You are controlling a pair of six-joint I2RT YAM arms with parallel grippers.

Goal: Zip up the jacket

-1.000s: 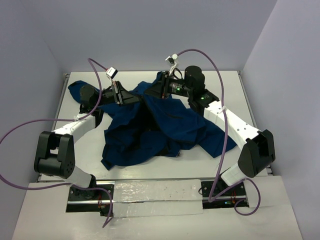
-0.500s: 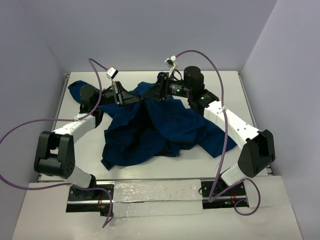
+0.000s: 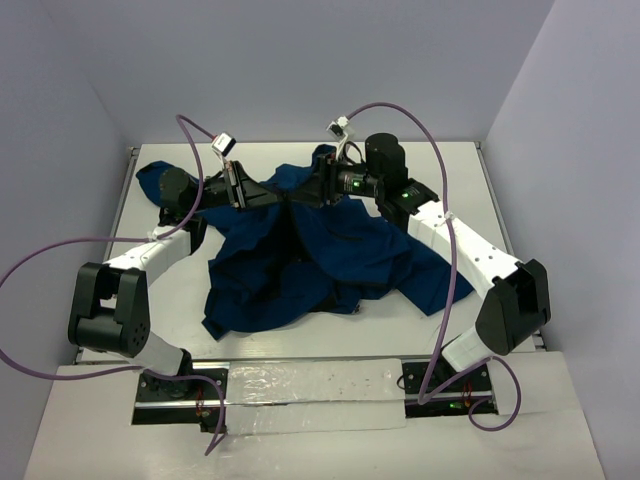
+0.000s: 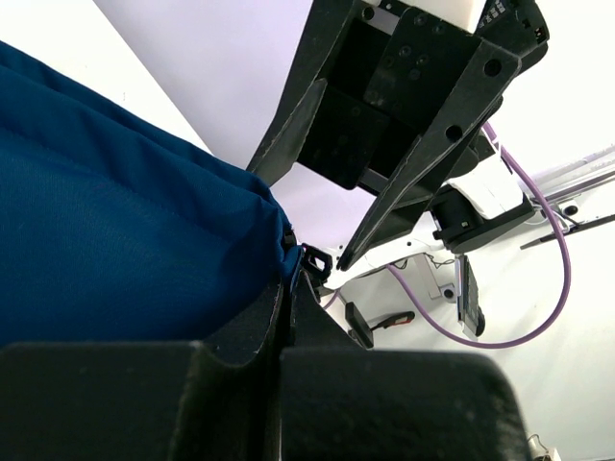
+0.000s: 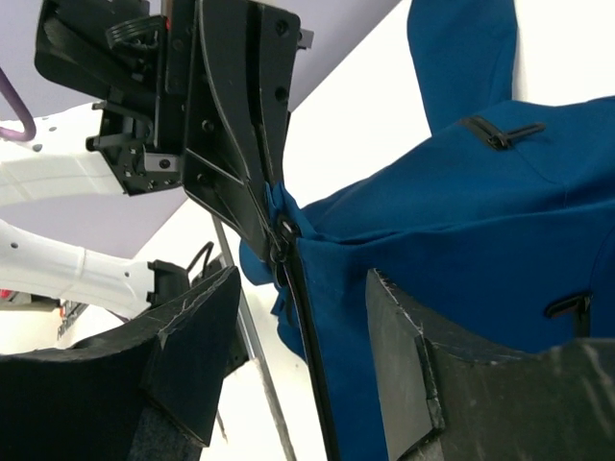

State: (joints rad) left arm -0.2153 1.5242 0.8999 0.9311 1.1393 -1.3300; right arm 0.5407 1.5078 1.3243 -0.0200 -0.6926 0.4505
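The navy-blue jacket lies crumpled in the middle of the white table. My left gripper is shut on the jacket's front edge and holds it lifted; in the left wrist view the fabric is pinched between its closed fingers. My right gripper faces it, almost touching, and is open. In the right wrist view the zipper track runs down between its spread fingers, and a black zipper pull sits at the tip of the left gripper. The jacket fills that view's right side.
One sleeve reaches to the table's far left corner. Pocket zips show on the jacket's front. The table has walls at the back and both sides. Purple cables arc over both arms.
My right gripper has moved down a little and opened wider. The left arm and its hold on the jacket are unchanged.
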